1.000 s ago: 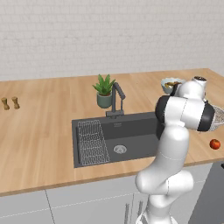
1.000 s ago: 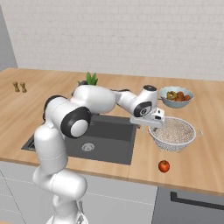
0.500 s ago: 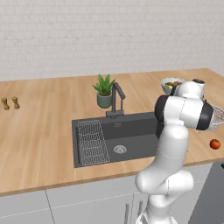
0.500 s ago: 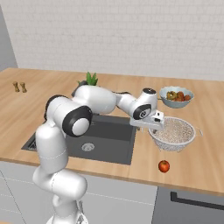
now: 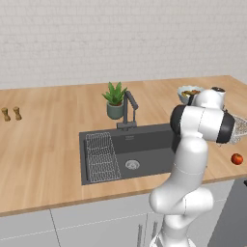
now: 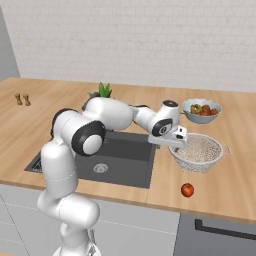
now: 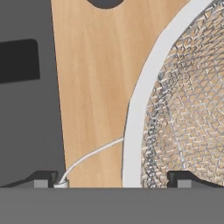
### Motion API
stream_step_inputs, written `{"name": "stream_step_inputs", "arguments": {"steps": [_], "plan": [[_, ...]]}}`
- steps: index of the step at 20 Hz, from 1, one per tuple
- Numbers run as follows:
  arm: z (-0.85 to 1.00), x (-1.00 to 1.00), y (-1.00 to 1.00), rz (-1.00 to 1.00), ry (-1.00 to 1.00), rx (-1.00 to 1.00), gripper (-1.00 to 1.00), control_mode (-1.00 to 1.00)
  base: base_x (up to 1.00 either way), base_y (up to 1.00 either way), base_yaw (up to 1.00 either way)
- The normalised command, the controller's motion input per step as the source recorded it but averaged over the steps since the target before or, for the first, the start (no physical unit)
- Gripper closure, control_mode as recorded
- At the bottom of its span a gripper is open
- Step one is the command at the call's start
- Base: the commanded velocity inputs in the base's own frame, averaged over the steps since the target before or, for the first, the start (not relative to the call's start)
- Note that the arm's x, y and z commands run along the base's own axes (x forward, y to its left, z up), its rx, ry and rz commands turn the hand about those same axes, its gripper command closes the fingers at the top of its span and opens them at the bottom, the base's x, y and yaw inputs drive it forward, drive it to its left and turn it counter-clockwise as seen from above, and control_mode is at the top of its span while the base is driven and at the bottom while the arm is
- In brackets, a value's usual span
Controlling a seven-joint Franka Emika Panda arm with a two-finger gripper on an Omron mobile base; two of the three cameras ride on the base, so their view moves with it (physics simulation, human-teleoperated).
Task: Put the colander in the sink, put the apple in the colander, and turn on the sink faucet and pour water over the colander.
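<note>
The colander (image 6: 197,152), a wide silvery wire-mesh bowl, stands on the wooden counter right of the sink (image 6: 122,160). My gripper (image 6: 176,146) hangs over its left rim, open. In the hand view the gripper (image 7: 113,179) straddles the colander's white rim (image 7: 136,109), one fingertip (image 7: 43,179) outside over the dark sink edge and the other over the mesh. The apple (image 6: 187,189), small and red, lies on the counter in front of the colander. The dark faucet (image 5: 128,109) stands behind the sink (image 5: 144,144), with no water running. My arm hides most of the colander (image 5: 237,135) in the left base view.
A pale bowl of orange and green fruit (image 6: 201,110) sits behind the colander. A flat wire rack (image 5: 102,157) lies in the sink's left part beside the drain (image 5: 132,164). A potted plant (image 5: 115,101) stands by the faucet. Two small shakers (image 5: 11,114) are far left.
The hand has sunk a little toward the colander's left rim. The colander, apple and bowl have not moved.
</note>
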Motion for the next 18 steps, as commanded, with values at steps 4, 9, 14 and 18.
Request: {"name": "stream_step_inputs", "arguments": {"steps": [4, 9, 14, 18], "plan": [[0.00, 0.00, 0.00, 0.00, 0.00, 0.00, 1.00, -1.00, 0.00, 0.00, 0.00], [0.00, 0.00, 0.00, 0.00, 0.00, 0.00, 1.00, -1.00, 0.00, 0.00, 0.00], [0.01, 0.00, 0.00, 0.00, -0.01, 0.00, 1.00, -1.00, 0.00, 0.00, 0.00], [0.13, -0.06, 0.19, 0.08, -0.03, 0.00, 1.00, -1.00, 0.00, 0.00, 0.00]]}}
